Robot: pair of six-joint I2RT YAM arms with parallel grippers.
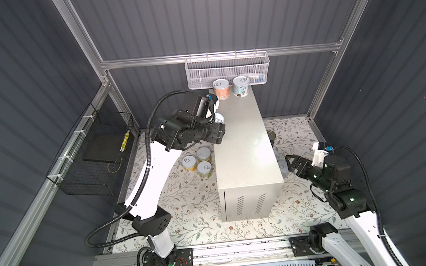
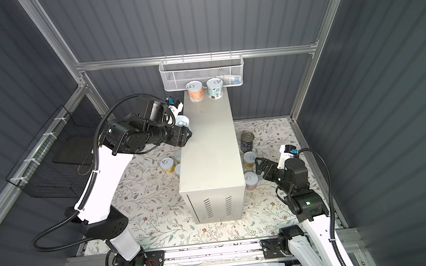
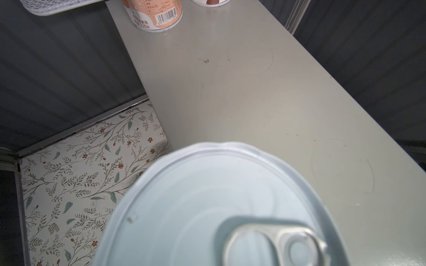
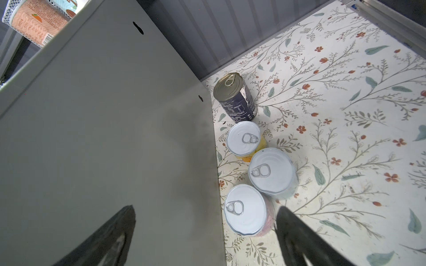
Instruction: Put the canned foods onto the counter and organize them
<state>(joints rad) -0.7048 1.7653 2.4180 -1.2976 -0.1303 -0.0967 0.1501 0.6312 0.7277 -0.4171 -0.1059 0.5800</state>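
The desk (image 1: pixel 243 141) top is bare from middle to near end; an orange can (image 1: pixel 221 89) and a blue can (image 1: pixel 241 86) block the far end. The left end effector (image 2: pixel 185 129) with its held can (image 2: pixel 183 120) hangs at the left edge. On the floor (image 1: pixel 186 198), three cans (image 1: pixel 203 154) left and four cans (image 4: pixel 272 171) right of the desk narrow the way.

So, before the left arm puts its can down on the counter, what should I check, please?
1. Grip on the held can: ok, the left end effector is shut on it.
2. Free place on the counter: ok, the top is bare in front of the orange can and the blue can.
3. Held can fully above the counter: not ok, it is at the left edge.
4. Right end effector out of the way: ok, it is open beside the floor cans, on the counter's other side.
5. Cans on the counter upright: ok, both stand.
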